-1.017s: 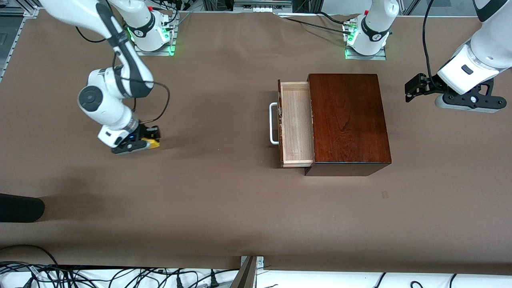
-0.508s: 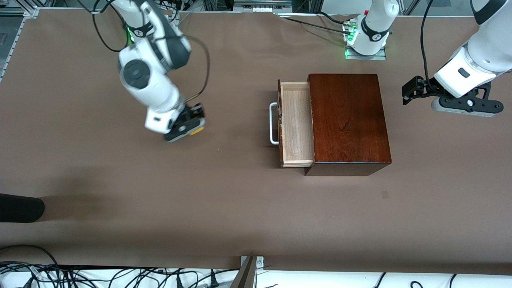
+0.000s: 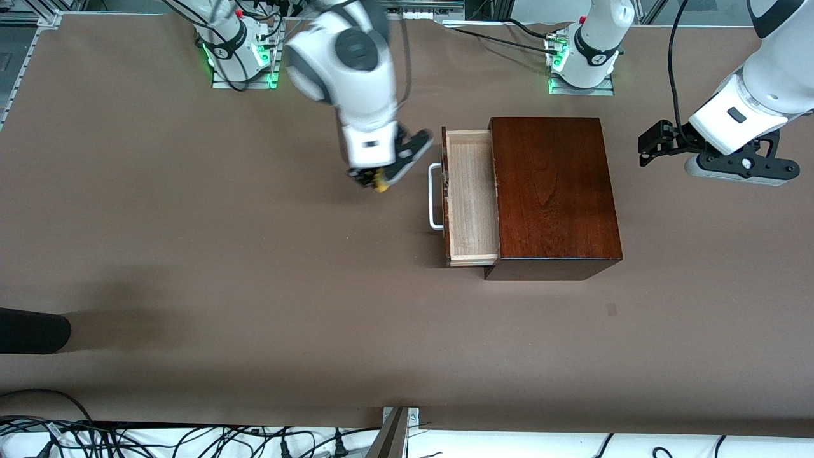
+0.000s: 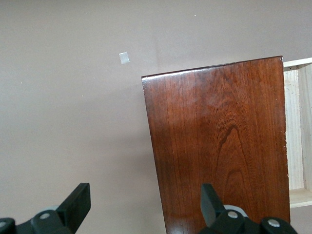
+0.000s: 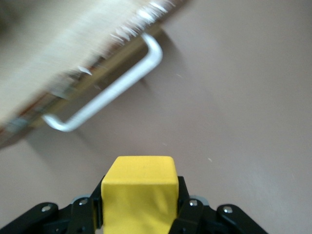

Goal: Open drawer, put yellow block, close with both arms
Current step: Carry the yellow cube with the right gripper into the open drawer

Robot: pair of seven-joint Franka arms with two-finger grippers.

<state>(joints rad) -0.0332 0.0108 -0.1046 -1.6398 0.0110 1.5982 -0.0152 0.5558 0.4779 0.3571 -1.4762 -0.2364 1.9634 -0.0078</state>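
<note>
The drawer stands pulled out of the dark mahogany box, its pale wood tray bare inside and its white handle facing the right arm's end of the table. My right gripper is up in the air over the table just beside that handle, shut on the yellow block. In the right wrist view the yellow block fills the space between the fingers, with the handle ahead. My left gripper waits open in the air, off the box's end toward the left arm; its fingers hold nothing.
A dark rounded object lies at the table's edge toward the right arm's end, near the front camera. A small pale mark sits on the brown cloth nearer to the front camera than the box. Cables run along the front edge.
My right gripper lifted the yellow block off the table and carried it across toward the open drawer, now beside the handle. The left arm barely moved.
</note>
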